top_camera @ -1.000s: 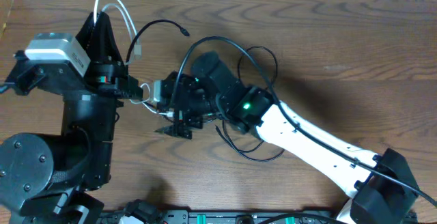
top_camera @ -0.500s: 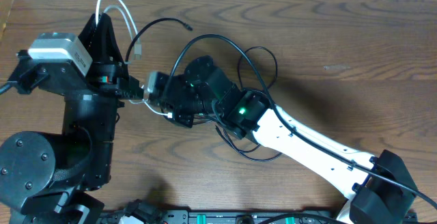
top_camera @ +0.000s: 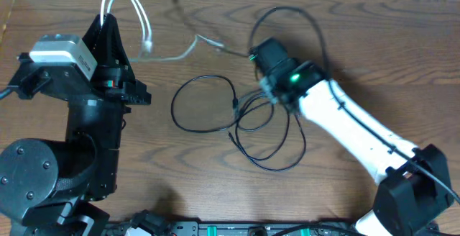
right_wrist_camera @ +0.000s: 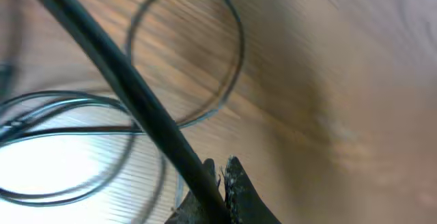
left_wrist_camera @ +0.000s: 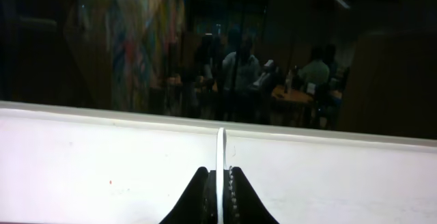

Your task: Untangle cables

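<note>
My left gripper [top_camera: 106,19] points at the table's far edge, shut on the white cable [top_camera: 136,6], which arcs above it. In the left wrist view the white cable [left_wrist_camera: 220,157] stands straight up between the closed fingers of that gripper [left_wrist_camera: 220,174]. A pale, blurred strand [top_camera: 188,47] runs right toward my right gripper [top_camera: 254,52]. In the right wrist view that gripper [right_wrist_camera: 220,162] is shut, with a black cable [right_wrist_camera: 130,87] running down into the jaws. Black cable loops [top_camera: 205,105] and more tangled ones [top_camera: 269,132] lie on the wood at the middle.
The brown wooden table [top_camera: 374,56] stretches out to the right. A black cord [top_camera: 309,20] arches over the right arm [top_camera: 345,121]. The left arm's bulky base [top_camera: 50,164] fills the near left. A white wall [left_wrist_camera: 102,162] lies beyond the far edge.
My right gripper has closed and swung from beside the left arm up and to the right, dragging a cable. Black loops now lie uncovered mid-table. The left arm stays still.
</note>
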You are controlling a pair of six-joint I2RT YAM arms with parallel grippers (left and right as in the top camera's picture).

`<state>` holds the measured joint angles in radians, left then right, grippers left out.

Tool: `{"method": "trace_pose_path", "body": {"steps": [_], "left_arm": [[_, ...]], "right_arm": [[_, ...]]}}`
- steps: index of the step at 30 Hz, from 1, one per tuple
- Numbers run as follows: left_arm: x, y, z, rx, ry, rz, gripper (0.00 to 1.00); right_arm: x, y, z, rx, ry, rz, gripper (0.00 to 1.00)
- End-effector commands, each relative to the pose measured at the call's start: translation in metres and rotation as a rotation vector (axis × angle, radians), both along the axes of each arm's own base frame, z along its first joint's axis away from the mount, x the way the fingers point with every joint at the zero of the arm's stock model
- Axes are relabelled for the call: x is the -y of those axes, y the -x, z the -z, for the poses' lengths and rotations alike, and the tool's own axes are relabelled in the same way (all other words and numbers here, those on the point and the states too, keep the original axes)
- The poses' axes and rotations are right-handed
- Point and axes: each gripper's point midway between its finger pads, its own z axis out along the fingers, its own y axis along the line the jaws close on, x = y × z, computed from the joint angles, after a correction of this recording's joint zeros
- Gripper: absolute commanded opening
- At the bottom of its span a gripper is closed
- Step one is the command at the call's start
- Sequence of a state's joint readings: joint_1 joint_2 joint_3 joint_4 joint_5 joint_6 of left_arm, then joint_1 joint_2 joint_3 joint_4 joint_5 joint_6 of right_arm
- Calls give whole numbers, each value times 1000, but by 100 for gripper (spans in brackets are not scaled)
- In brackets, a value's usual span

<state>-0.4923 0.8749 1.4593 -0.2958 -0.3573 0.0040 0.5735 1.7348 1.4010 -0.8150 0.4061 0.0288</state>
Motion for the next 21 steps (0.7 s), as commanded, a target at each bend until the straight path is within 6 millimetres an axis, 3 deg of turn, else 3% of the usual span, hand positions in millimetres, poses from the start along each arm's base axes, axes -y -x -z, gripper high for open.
{"method": "trace_pose_path", "body": {"steps": [1,5,10,11,12,13,14,16,19,21], "left_arm": [[-6,5,-8,17,8,-16,8],[-5,4,-3,0,-1,-16,8],[-5,3,3,-23,-13,-15,8],[-4,3,5,-33,-18,-15,8],[-4,2,8,-44,-24,-14,8],[-3,2,9,-47,-26,-11,8],[-1,2,10,-50,-31,4,8],[8,3,10,-48,-40,53,8],[23,6,9,-40,-54,144,8],[33,8,9,-35,-63,202,8]], "right_arm": [[25,-5,7,-50,-84,118,1],[-14,12,15,-233,-352,-80,1],[-16,14,15,-243,-353,-127,2],[-19,16,15,-251,-364,-138,9],[-29,23,14,-282,-401,-206,26],[-38,30,13,-306,-427,-272,36],[-46,39,11,-333,-458,-345,67],[-60,53,9,-369,-496,-450,99],[-69,58,8,-370,-491,-498,99],[-89,75,1,-394,-553,-635,99]]}}
